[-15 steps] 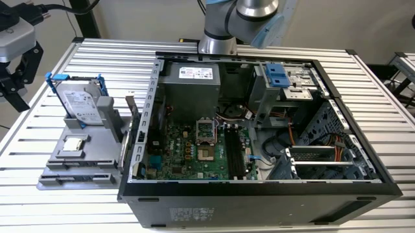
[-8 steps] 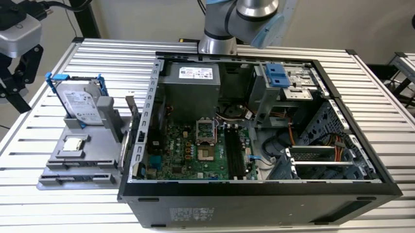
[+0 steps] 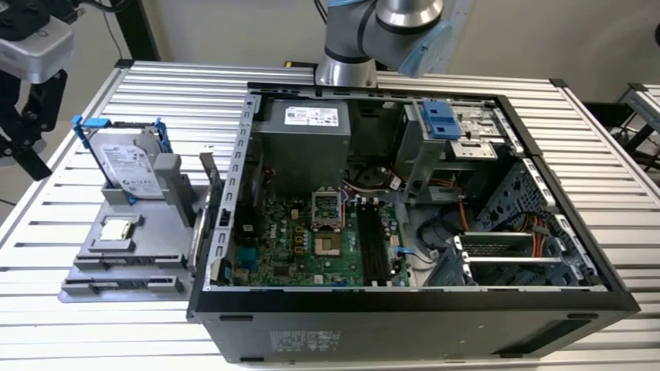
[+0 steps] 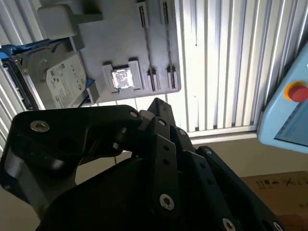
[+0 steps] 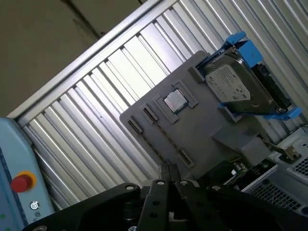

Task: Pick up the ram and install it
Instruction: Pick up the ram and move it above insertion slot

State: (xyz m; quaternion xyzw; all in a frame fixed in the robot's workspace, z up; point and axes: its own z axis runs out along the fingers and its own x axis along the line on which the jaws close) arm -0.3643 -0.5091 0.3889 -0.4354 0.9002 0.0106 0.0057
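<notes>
The ram stands in the long slots on the grey holder (image 3: 124, 267) (image 5: 202, 127). My gripper (image 3: 34, 164) hangs at the exterior view's left edge, above the table edge beside the holder. In both wrist views its black fingers (image 5: 169, 169) (image 4: 156, 102) meet at the tip with nothing between them, pointing toward the holder. Inside the open computer case (image 3: 413, 309) lies the green motherboard (image 3: 299, 239) with its dark memory slots (image 3: 373, 243).
On the holder a silver hard drive (image 3: 132, 166) (image 5: 236, 86) stands in a blue-handled frame, next to a small square processor chip (image 3: 119, 229) (image 4: 121, 79). A pale blue pendant with a red button (image 4: 296, 91) lies on the table, at its edge. The arm's base (image 3: 351, 66) stands behind the case.
</notes>
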